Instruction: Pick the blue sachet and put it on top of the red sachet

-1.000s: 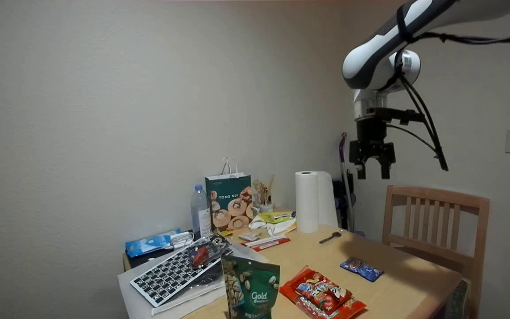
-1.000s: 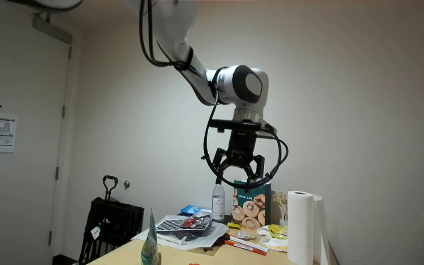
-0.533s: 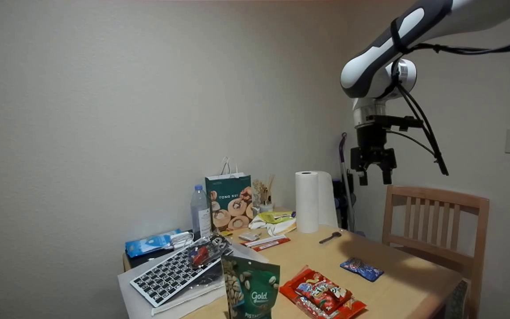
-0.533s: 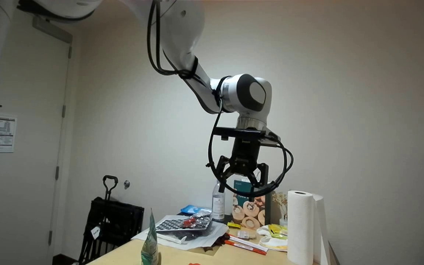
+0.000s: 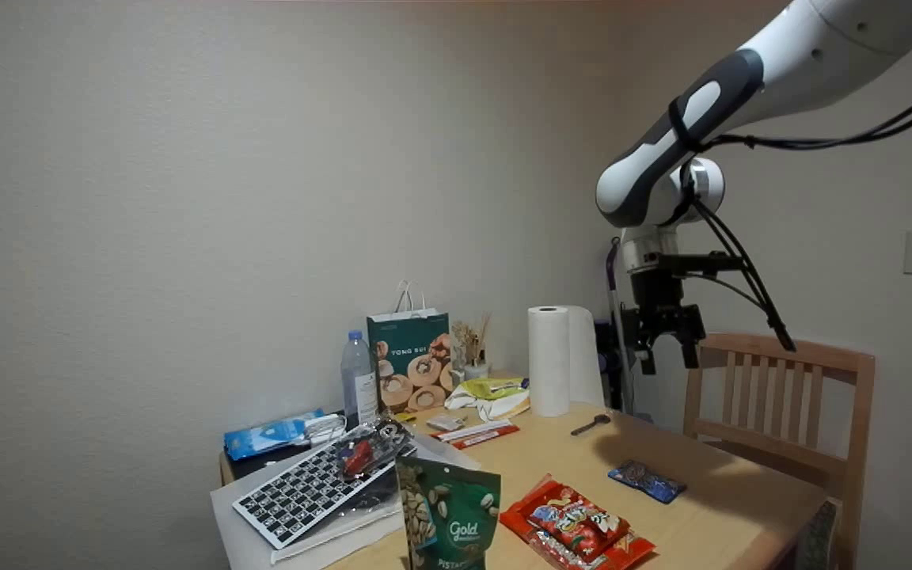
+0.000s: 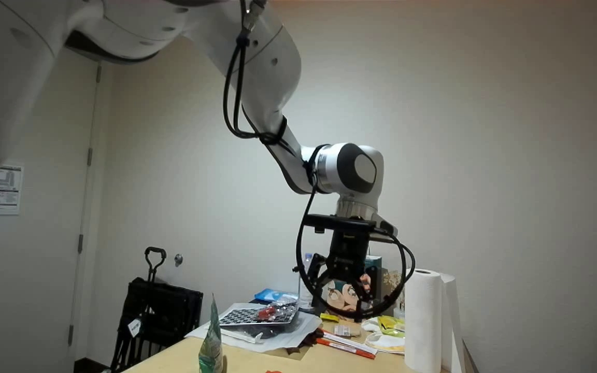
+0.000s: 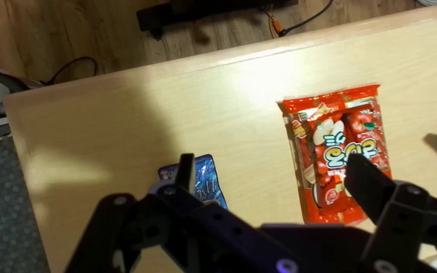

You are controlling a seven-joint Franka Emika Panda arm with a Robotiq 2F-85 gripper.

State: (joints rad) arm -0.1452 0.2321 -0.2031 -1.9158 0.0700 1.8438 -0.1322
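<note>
The blue sachet (image 5: 646,481) lies flat on the table in an exterior view. It also shows in the wrist view (image 7: 208,178), partly hidden behind one finger (image 7: 185,170). The red sachet (image 5: 535,499) lies flat nearby, with what looks like a smaller red packet on it. It shows in the wrist view (image 7: 313,214), partly covered by the other finger. My gripper (image 5: 670,364) is open and empty, well above the table. In the wrist view the gripper (image 7: 271,163) has its jaws wide apart, spanning from the blue sachet to the red sachet. The blue sachet is out of view in an exterior view (image 6: 338,308).
A green pouch (image 5: 456,514) stands upright beside the red sachet. A paper towel roll (image 5: 549,360), a dark spoon (image 5: 590,424) and a keyboard-like panel (image 5: 305,499) are on the table. A wooden chair (image 5: 780,396) stands at the table's edge.
My arm and open gripper have come down towards the table, shifting slightly left, then level, in an exterior view. The gripper's shadow now covers more of the blue sachet. The sachets have not moved.
</note>
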